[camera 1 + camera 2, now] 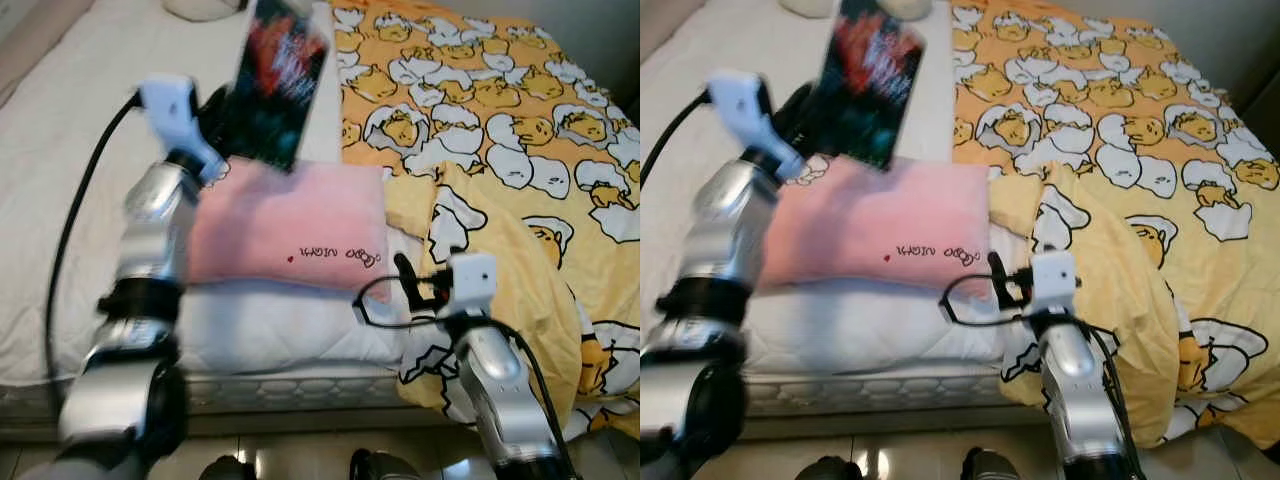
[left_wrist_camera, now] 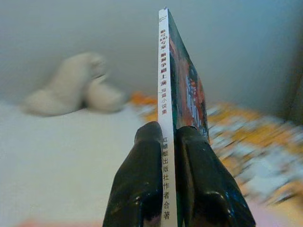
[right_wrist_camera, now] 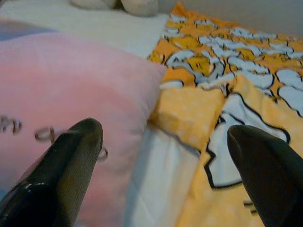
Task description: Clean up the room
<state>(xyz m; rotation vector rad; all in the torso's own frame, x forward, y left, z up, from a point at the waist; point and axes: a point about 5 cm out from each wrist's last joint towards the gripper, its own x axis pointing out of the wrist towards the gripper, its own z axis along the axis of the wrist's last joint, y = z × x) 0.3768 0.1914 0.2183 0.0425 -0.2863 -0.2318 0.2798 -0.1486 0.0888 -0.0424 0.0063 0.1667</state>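
Note:
A thin book with a dark, colourful cover is lifted above the bed, over the far edge of a pink pillow. My left gripper is shut on the book's lower edge; in the left wrist view both black fingers pinch its white spine. My right gripper is open, low at the bed's near side, beside the pink pillow and the folded edge of a yellow duvet.
A white mattress takes up the left of the bed, and the yellow patterned duvet covers the right. A pale plush toy lies at the head of the bed. Tiled floor runs below the bed edge.

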